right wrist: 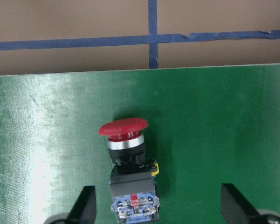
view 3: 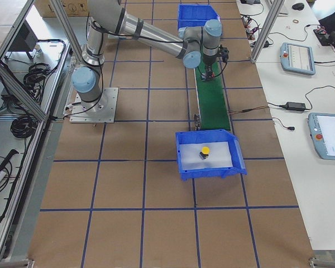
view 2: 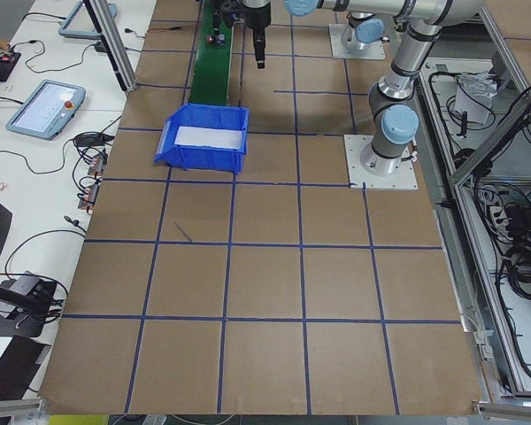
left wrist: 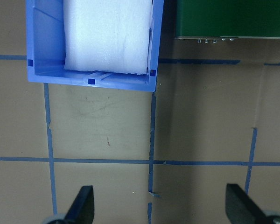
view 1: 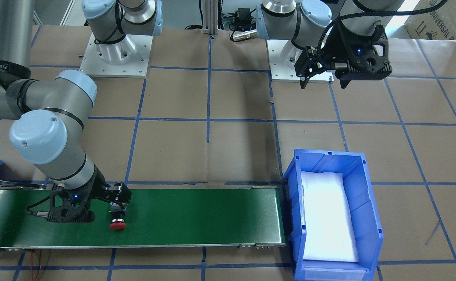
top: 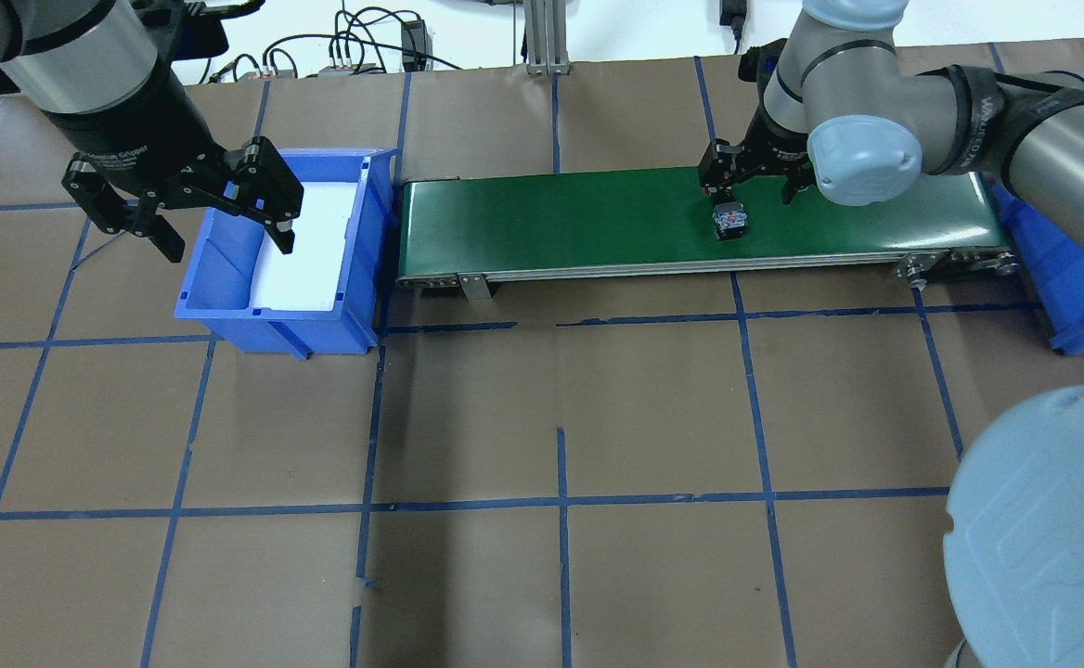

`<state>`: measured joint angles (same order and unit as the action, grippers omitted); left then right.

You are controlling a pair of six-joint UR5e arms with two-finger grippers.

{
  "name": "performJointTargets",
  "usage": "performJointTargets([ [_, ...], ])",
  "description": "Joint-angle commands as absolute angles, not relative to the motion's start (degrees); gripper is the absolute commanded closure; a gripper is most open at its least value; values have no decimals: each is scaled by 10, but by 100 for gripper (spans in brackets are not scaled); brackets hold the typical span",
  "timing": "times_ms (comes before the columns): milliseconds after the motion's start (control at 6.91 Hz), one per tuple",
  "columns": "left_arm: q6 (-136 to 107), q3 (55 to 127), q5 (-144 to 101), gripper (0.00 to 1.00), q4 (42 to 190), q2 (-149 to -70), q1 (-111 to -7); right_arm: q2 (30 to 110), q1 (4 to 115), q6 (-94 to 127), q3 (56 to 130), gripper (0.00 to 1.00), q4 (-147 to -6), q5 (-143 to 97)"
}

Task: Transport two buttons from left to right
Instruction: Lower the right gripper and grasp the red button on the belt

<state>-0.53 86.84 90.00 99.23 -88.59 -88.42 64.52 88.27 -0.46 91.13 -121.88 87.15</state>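
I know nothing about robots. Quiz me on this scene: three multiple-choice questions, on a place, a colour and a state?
1. Where is the red-capped button?
A. on the green belt
B. on the brown paper
C. lifted in the air

2. What colour is the cap of the second button, in the blue bin?
A. green
B. yellow
C. white

3. How are the right gripper's jaws?
A. shut on the button
B. shut on nothing
C. open

Answers:
1 A: it lies on the belt.
2 B: its yellow cap shows against the white foam.
3 C: they stand wide apart, touching nothing.
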Motion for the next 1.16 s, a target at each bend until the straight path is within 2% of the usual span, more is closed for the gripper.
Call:
performJointTargets([
  [0,-5,868,900,0,992,-886,-884,634,882,-5,912,6,-1221,874],
  [434,-5,868,900,0,992,-886,-884,628,882,-4,921,9,-1229,875],
  [579,-5,868,900,0,992,-886,-884,628,882,-4,930,56,-1237,877],
  [724,-5,868,899,0,992,-886,-885,632,882,-5,930,92,-1237,880],
  [1013,-5,868,899,0,992,-886,-884,643,881,-12,908,97,-1227,885],
])
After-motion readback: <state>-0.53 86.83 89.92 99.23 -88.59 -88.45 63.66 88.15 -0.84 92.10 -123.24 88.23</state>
